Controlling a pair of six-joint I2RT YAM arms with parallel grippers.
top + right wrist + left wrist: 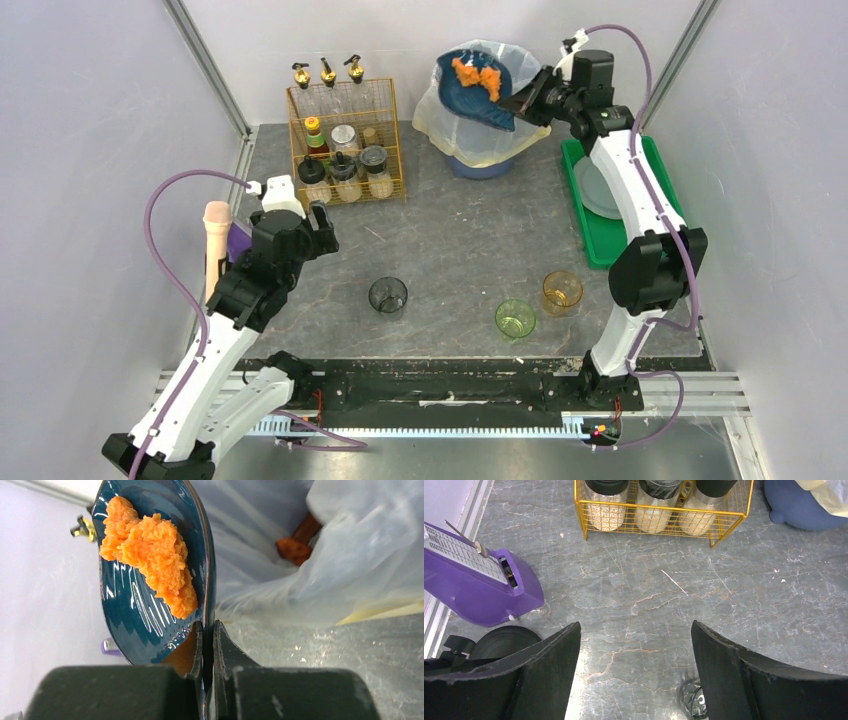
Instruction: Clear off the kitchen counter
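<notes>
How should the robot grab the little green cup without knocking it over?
Probably by its rim, coming straight down from above. The green cup stands upright with its mouth open, so one finger can slip inside and one outside. Pinch the near-left side, away from the amber cup beside it.

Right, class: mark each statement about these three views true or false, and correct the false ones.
1. The right gripper is shut on the rim of the blue plate. True.
2. The plate is bare. False: orange food lies on it.
3. The left gripper holds a glass. False: it is open and empty above the counter.
4. Three glasses stand on the counter. True: dark glass, green glass, amber glass.
5. The wire rack is green. False: it is yellow.
</notes>
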